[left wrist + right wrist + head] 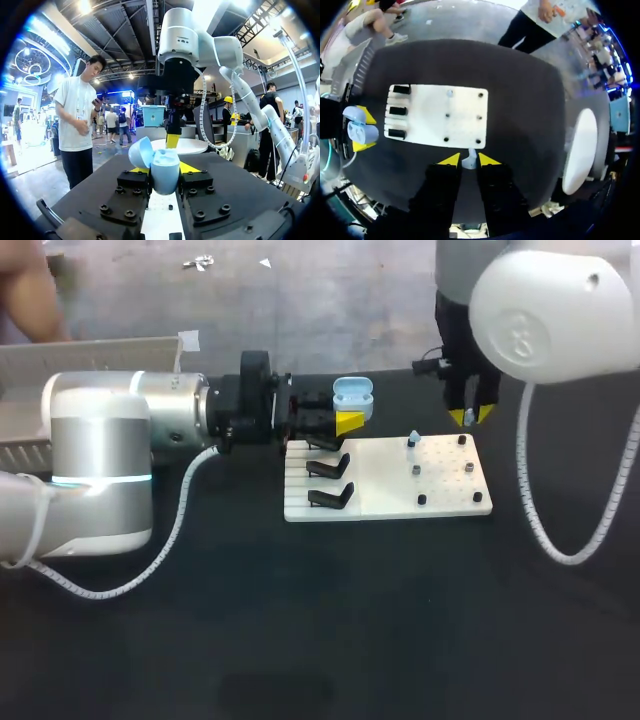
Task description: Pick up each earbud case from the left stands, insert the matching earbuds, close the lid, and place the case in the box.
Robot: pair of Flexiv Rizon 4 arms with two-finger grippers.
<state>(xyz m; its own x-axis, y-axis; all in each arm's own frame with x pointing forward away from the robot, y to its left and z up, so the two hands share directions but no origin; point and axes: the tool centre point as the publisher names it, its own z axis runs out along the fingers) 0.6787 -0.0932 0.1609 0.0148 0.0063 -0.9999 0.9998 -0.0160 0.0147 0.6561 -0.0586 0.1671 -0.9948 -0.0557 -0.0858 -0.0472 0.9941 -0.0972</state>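
My left gripper (pixel 349 420) is shut on a light-blue earbud case (pixel 352 395), held well above the table, beyond the far edge of the white board (pixel 440 505) in the head view, with its lid swung open. In the left wrist view the case (pixel 161 162) sits upright between the yellow-tipped fingers (pixel 191 167). My right gripper (pixel 468 159) is shut on a small white earbud (pixel 468 162) and hangs above the table just beyond the board's edge (pixel 465 142). In the head view it (pixel 472 416) is over the board's far right corner. Another earbud (pixel 412 440) stands on a peg.
Three black stands (pixel 329 469) line the board's left side, all without cases. Several dark pegs (pixel 422 500) dot its right half. A beige box (pixel 100 345) lies at the far left behind my left arm. The black table surface (pixel 350 620) surrounds the board.
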